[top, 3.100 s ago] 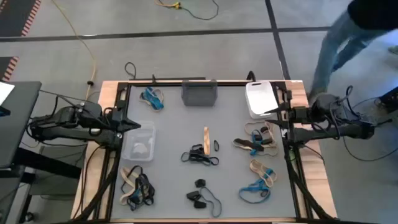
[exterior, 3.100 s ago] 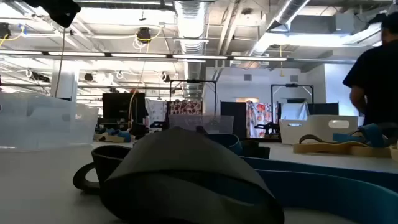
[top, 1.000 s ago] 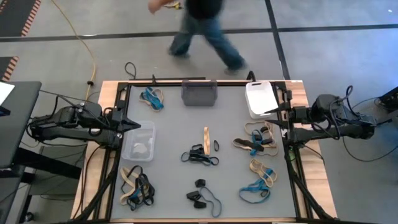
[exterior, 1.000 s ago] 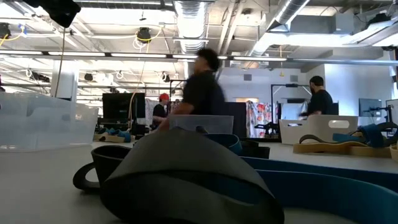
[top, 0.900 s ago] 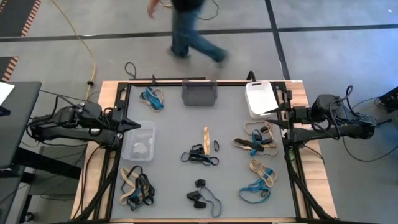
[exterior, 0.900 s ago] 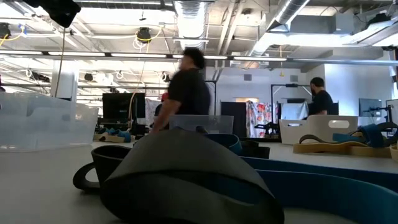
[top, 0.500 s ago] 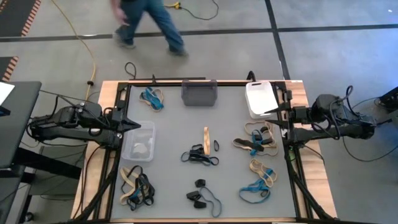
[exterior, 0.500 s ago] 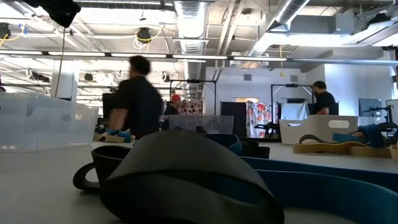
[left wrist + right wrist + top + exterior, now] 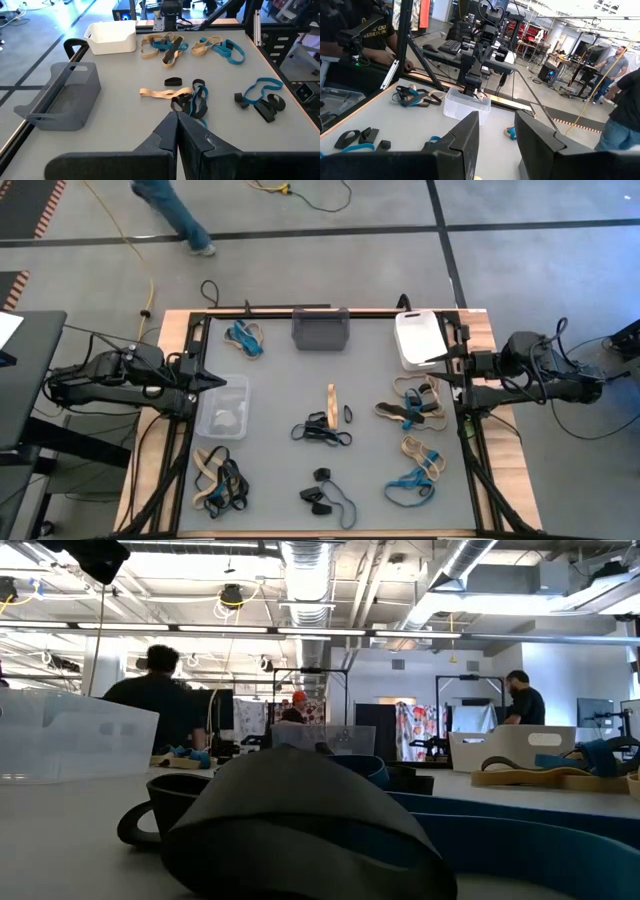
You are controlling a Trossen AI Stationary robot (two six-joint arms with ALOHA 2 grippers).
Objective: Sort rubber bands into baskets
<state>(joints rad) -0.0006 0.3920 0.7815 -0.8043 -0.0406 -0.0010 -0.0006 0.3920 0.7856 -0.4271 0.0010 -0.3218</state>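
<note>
High view: only a passer-by [image 9: 175, 210] has walked off leftward; both arms stay parked, sorting unstarted. Three baskets [image 9: 320, 328] and seven rubber bands [image 9: 322, 430] clusters lie on the desk [image 9: 280, 380].

Wrist views: left gripper [image 9: 177, 131] pressed together, right gripper [image 9: 496, 131] spread, empty.

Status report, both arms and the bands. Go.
Left gripper shut, empty, parked at clear basket. Right gripper open, empty, beside white basket. Rubber bands all loose on table; grey basket empty. Nothing blocking.
</note>
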